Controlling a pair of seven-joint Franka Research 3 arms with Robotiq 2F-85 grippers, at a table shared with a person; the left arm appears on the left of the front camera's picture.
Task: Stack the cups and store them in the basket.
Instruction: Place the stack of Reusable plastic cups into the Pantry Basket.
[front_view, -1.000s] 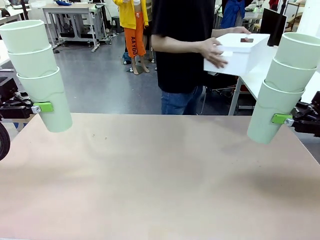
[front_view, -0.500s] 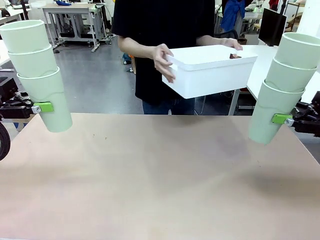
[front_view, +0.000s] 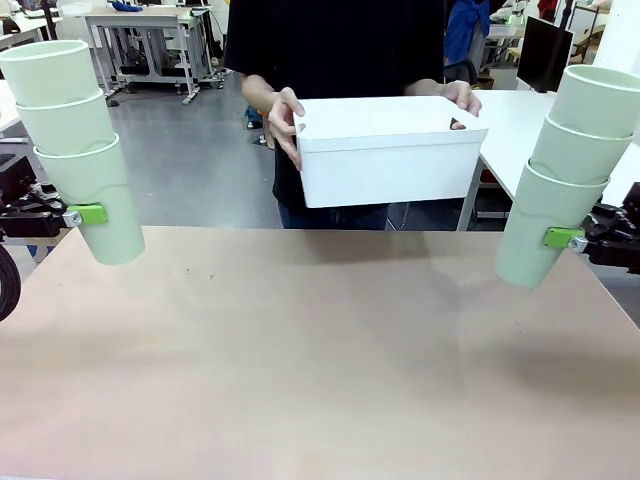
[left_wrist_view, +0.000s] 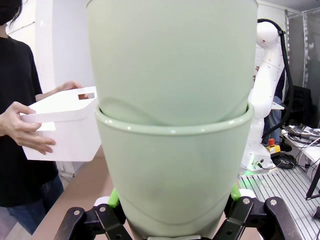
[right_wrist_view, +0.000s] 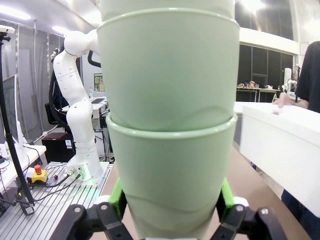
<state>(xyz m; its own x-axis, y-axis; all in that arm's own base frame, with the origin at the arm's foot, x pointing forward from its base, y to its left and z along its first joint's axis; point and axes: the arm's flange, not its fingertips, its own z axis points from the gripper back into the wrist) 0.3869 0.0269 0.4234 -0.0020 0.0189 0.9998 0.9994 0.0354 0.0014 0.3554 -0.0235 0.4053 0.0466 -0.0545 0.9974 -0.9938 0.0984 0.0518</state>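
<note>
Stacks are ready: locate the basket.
Front view, centre: the basket is in the person's hands at the table's far side, between the two cup stacks.

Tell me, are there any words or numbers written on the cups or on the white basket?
None can be read.
Left stack of cups: plain green, no print.
Right stack of cups: plain green, no print.
Basket: plain white, no label on the sides that show.
</note>
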